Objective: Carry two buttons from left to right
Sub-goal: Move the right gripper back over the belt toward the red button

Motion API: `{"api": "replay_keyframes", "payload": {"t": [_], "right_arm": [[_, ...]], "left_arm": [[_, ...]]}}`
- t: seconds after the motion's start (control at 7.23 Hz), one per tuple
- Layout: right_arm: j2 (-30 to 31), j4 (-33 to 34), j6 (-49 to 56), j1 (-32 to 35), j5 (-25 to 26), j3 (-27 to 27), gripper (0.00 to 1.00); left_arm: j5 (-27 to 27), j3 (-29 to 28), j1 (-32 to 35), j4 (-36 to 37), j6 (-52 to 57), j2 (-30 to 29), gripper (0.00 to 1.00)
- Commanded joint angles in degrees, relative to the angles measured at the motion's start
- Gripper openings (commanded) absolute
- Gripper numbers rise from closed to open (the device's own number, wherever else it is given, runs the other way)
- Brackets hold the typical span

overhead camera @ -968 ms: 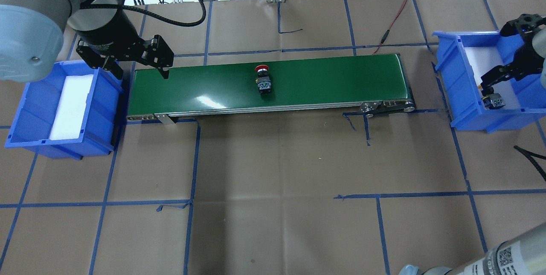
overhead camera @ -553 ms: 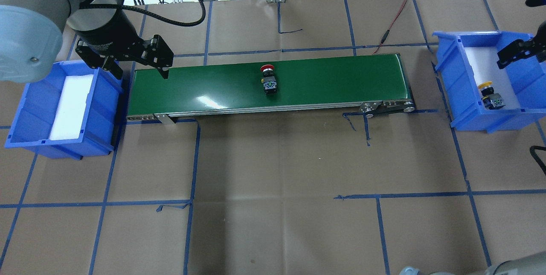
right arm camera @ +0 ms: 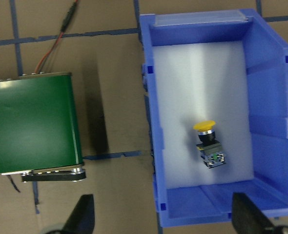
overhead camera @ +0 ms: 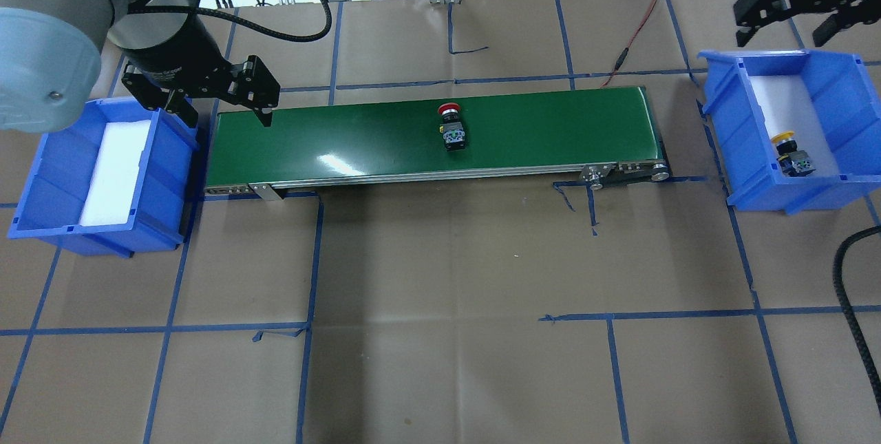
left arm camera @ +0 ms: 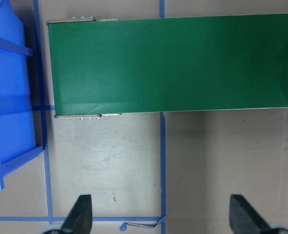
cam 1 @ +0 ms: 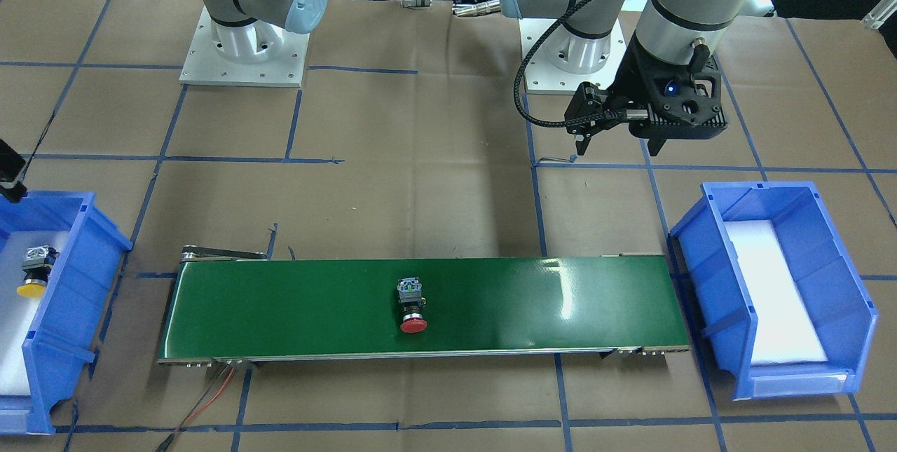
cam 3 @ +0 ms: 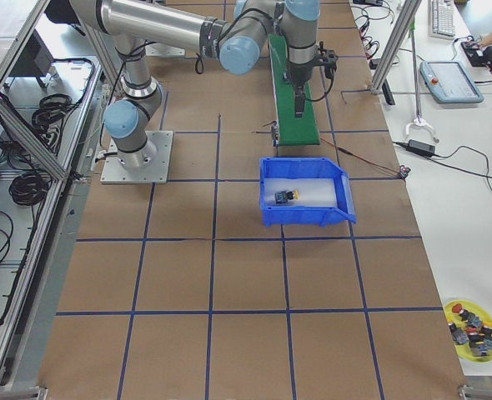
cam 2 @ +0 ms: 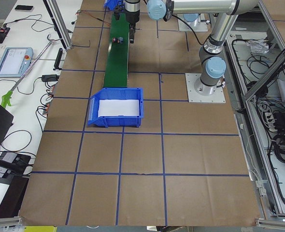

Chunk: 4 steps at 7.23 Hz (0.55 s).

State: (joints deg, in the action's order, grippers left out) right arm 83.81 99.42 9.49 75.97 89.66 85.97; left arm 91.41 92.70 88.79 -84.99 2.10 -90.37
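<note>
From across the table, the left gripper hangs from a near-vertical wrist with its fingers spread wide and nothing between them. It is over the paper-covered table, on the robot's side of the left end of the green belt. The red button lies on its side about midway along the belt, cap toward the operators' long edge. The left bin, just past that end, shows a white liner on its floor. From overhead, the right gripper hovers near the right bin, fingers apart and bare. The yellow button lies on that bin's floor near its robot-side end, cap pointing to the far end. Blue tape grids the brown paper, which stretches broad from the belt's near edge toward the robot, and a red-and-black cable leaves the belt's far right corner. The left-end view has the left bin nearest, with the belt running away behind it. The right-end view has the right bin nearest, the yellow button inside. The left wrist camera looks down on the belt's left end, its fingers wide apart. The right wrist camera looks down on the yellow button and the belt's right end, its fingers widely parted.
</note>
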Motion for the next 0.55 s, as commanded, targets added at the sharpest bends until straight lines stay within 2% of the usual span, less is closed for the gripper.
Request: {"api": "replay_keyframes", "payload": {"t": [0.0,0.14,0.41], "right_arm": [[-0.1,0.3,-10.7,10.2,4.5,-0.2,1.0],[-0.5,0.7,-11.4,12.3,4.8,0.0,1.0],[-1.7,3.0,-11.5,12.5,4.0,2.3,1.0]], "left_arm": [[0.0,0.0,0.0,0.0,0.0,0.0,1.0],[0.0,0.0,0.1,0.0,0.0,-0.1,1.0],[0.0,0.0,0.1,0.0,0.0,0.0,1.0]]}}
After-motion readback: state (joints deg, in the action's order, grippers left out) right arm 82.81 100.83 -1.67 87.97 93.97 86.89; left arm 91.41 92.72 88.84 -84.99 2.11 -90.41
